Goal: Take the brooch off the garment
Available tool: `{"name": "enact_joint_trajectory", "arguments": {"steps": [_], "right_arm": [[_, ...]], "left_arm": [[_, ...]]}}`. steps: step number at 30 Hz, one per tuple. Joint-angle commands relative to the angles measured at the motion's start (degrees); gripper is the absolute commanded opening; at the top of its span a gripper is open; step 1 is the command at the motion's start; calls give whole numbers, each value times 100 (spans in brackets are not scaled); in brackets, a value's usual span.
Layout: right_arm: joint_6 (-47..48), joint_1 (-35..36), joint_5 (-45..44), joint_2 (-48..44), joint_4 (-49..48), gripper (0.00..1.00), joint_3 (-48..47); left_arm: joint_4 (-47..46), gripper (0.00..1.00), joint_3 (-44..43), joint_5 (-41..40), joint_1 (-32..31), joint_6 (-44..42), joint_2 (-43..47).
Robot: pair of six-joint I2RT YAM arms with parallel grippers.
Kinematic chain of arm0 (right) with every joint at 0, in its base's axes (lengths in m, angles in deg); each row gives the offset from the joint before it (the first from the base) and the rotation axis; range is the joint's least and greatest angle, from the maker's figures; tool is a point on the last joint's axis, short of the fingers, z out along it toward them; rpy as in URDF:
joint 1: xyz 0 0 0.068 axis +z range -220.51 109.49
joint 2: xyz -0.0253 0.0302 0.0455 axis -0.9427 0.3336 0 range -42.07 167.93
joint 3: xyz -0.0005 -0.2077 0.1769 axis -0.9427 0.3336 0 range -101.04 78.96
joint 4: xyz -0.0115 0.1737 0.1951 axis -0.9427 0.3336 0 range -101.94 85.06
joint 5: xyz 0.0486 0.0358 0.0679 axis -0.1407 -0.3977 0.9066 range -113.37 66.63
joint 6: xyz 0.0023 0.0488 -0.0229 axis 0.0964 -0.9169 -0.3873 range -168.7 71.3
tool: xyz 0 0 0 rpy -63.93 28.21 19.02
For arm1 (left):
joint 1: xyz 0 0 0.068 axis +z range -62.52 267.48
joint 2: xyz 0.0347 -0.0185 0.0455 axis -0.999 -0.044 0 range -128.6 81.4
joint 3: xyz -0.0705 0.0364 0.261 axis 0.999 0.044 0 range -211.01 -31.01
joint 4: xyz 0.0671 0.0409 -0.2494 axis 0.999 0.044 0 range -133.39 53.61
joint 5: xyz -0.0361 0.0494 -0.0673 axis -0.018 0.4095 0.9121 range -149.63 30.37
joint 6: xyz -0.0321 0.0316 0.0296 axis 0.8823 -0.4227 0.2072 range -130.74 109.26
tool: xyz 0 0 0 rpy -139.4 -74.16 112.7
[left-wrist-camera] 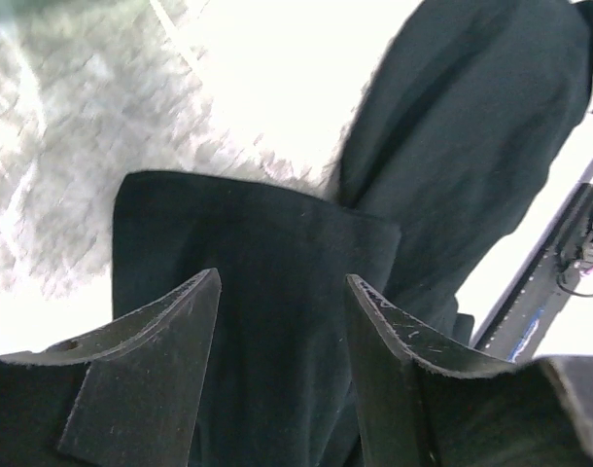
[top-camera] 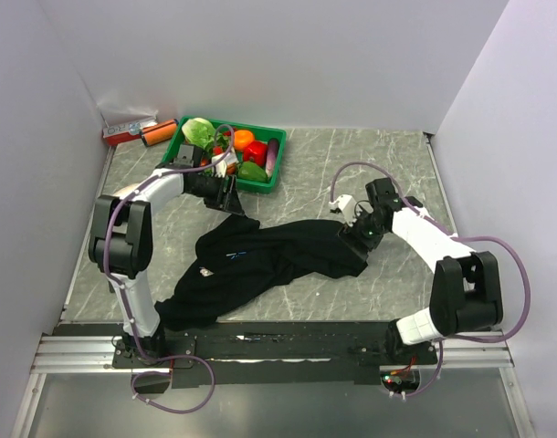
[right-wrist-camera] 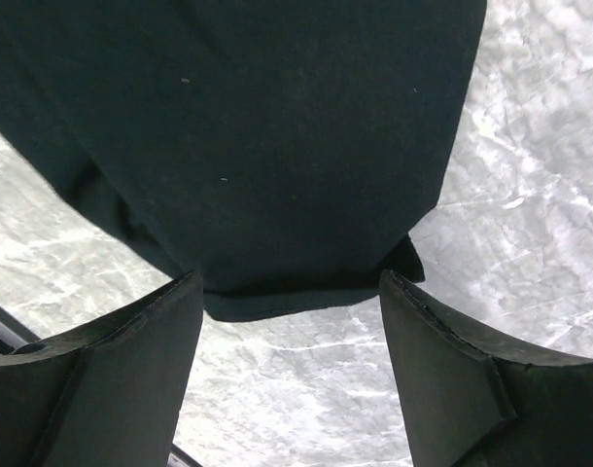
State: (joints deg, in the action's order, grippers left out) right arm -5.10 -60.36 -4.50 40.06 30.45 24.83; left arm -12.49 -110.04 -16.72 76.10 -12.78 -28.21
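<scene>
The large black short-sleeved garment (top-camera: 278,260) of soft matte cloth lay crumpled across the middle of the grey marbled bench (top-camera: 370,173). The left tool (top-camera: 227,195) hovered at the cloth's 11 o'clock corner, its fingers released and apart with a hemmed flap beneath them. The right tool (top-camera: 356,235) sat at the 3 o'clock end, likewise released, jaws wide over the hem edge. Neither gripped anything.

The tiny bluish-white sparkly brooch (top-camera: 205,270) appeared as a pale speck on the fabric toward 8 o'clock of the garment's middle. It lay well apart from both tools and was too small to read clearly.

The step in hand seemed to be flattening the cloth. To do it well, each tool needed a deep bite on a single layer of hem. Then a gentle pull outward toward 10 and 3 o'clock would have left the brooch face-up and clear of folds.
</scene>
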Motion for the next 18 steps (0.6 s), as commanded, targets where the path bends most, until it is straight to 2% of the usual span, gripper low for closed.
{"name": "enact_joint_trajectory", "arguments": {"steps": [1, 9, 12, 13, 14, 15, 17, 18], "right_arm": [[-17, -215, -278, 206, -188, 79, -106], [18, -471, -16, 672, 339, 75, -256], [-87, -470, 187, 874, 550, 65, -361], [-105, -470, 239, 927, 603, 53, -396], [-132, -488, 309, 971, 673, 46, -475], [-158, -488, 336, 1024, 683, 32, -502], [-202, -479, 354, 1060, 718, 17, -607], [-220, -479, 319, 1060, 735, 5, -651]], "left_arm": [[83, 63, -271, 445, 4, 108, -131], [364, 69, -298, 542, -119, 64, -342], [365, 70, -228, 560, -233, 46, -325], [382, 70, -228, 551, -320, 29, -342], [400, 69, -254, 516, -347, 2, -360], [391, 64, -254, 516, -383, 2, -369], [295, 58, -289, 472, -418, 37, -395], [277, 51, -315, 437, -435, 63, -404]]}}
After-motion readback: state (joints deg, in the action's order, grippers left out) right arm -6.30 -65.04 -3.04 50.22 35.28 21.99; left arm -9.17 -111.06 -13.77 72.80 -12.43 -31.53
